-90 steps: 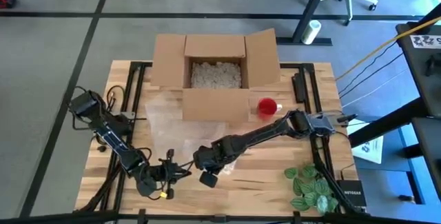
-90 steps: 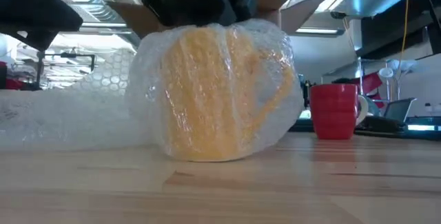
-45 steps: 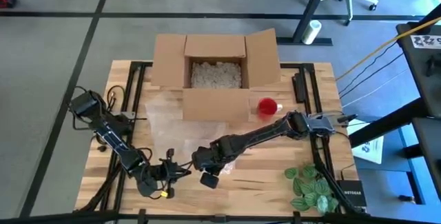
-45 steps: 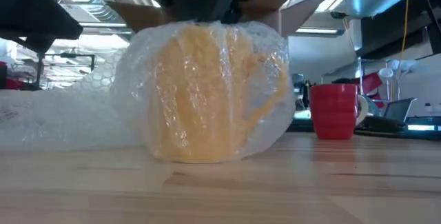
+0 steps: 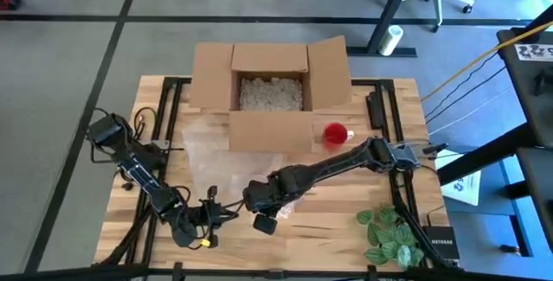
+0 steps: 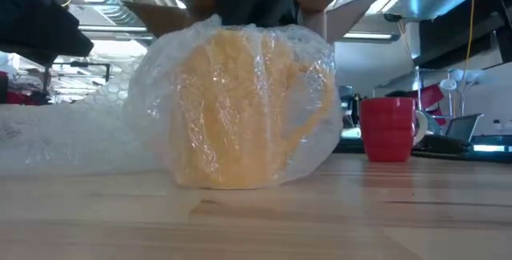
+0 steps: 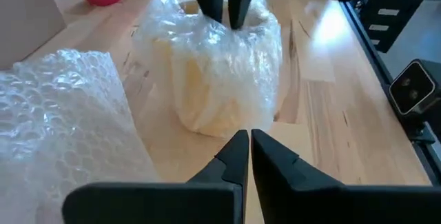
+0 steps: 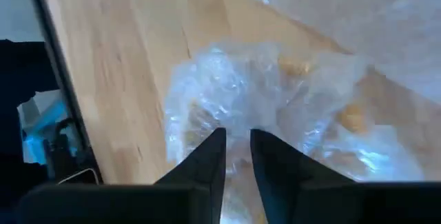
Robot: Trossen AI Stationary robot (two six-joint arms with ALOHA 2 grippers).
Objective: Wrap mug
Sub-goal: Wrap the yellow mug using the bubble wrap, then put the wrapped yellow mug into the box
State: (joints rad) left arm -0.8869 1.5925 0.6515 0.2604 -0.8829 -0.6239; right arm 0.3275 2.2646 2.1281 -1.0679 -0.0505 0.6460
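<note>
As I read it: right gripper (image 7: 226,23) directly above upright mug (image 6: 232,108), jaws pinching bubble wrap (image 7: 62,114).
Left gripper (image 7: 244,151): beside, clenched empty.

A yellow mug (image 6: 240,116) — swathed in bubble wrap (image 6: 72,136) — is seen upright on the wooden bench (image 6: 320,220); a red mug (image 6: 390,128) is set apart behind it, a cardboard box (image 6: 336,4) beyond.

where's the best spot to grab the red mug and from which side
Likely the rim of the red mug, coming straight down from above: it stands upright and unwrapped beside the cardboard box, mouth open upward. In the low view its handle sticks out on one side, so pinch the wall away from it.
</note>
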